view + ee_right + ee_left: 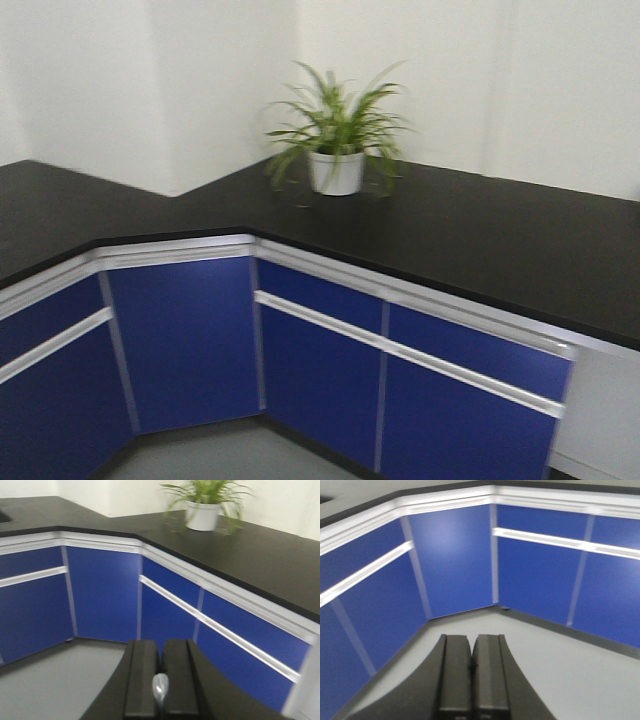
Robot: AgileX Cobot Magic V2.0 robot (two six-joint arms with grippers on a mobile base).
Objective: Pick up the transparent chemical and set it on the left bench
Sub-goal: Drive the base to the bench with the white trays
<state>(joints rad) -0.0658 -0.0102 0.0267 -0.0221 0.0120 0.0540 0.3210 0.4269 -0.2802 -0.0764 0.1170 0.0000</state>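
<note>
In the right wrist view my right gripper (pixel 161 647) is shut, with a small bright spot between its black fingers. This does not look like part of the transparent chemical. In the left wrist view my left gripper (pixel 471 642) is shut with its fingers pressed together and nothing between them, hanging over grey floor. The left bench is in view at the left of the front view.
A black corner worktop (pixel 480 230) carries a potted plant (pixel 338 135) in a white pot against the white wall. Blue cabinet doors (pixel 190 330) with white rails run beneath it round the corner. Grey floor (pixel 45 680) lies in front of the cabinets.
</note>
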